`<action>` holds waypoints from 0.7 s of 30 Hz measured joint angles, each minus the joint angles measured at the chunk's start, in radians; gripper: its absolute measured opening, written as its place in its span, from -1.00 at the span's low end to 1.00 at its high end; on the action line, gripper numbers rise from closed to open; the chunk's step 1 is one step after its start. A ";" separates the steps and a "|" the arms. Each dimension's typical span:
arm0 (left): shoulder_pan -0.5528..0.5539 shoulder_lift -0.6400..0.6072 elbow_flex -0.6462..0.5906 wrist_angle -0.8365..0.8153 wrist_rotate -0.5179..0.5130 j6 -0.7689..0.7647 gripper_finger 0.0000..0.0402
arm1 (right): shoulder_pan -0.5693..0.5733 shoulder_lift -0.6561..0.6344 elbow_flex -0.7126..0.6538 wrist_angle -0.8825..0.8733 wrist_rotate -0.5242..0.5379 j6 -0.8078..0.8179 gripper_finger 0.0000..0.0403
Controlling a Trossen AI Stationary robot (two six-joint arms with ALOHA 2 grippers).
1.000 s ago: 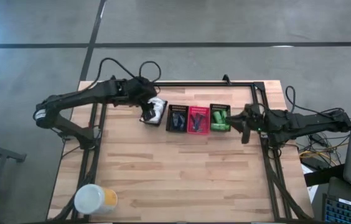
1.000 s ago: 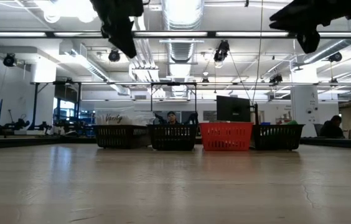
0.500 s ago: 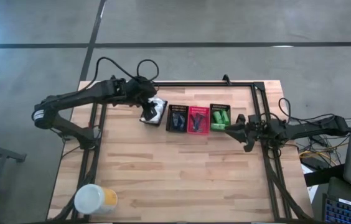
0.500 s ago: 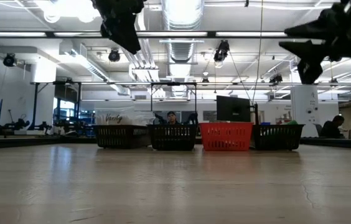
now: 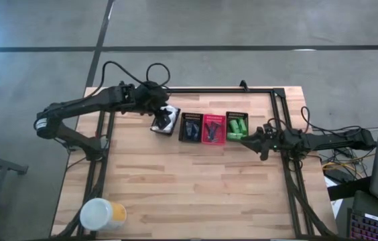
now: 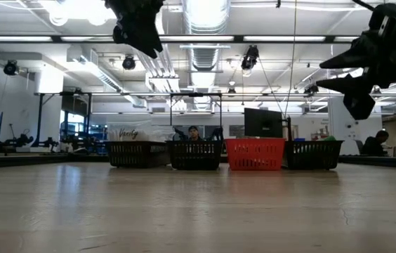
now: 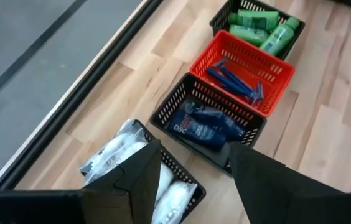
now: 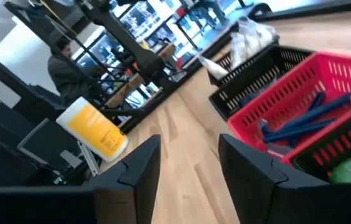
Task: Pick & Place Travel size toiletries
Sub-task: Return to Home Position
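Observation:
Four small mesh baskets stand in a row at the table's far middle. A black one holds white packets [image 5: 166, 120], a black one dark tubes [image 5: 190, 127], a red one blue razors [image 5: 213, 128], and a black one green bottles [image 5: 236, 125]. The left wrist view shows the packets [image 7: 132, 165], tubes [image 7: 203, 124], razors [image 7: 234, 81] and bottles [image 7: 259, 25]. My left gripper [image 5: 164, 112] hangs open and empty above the packet basket [image 7: 194, 180]. My right gripper [image 5: 248, 138] is open and empty, in the air just near-right of the green-bottle basket [image 6: 352, 74].
A large yellow container with a white lid [image 5: 102, 215] lies at the table's near-left corner and shows in the right wrist view [image 8: 98, 130]. The black frame rails [image 5: 283, 120] run along the table's far and side edges. Bare wood lies in front of the baskets.
My right gripper has come down beside the green-bottle basket. It has begun to open and is empty. The baskets have not moved.

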 joint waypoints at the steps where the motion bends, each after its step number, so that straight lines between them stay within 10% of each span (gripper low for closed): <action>1: 0.000 0.000 0.000 0.005 0.000 -0.004 -0.03 | 0.000 0.001 0.000 -0.005 0.000 0.009 -0.21; 21: -0.002 -0.002 -0.001 0.086 0.007 0.045 -0.03 | -0.067 -0.230 0.000 -0.074 -0.002 0.003 -0.01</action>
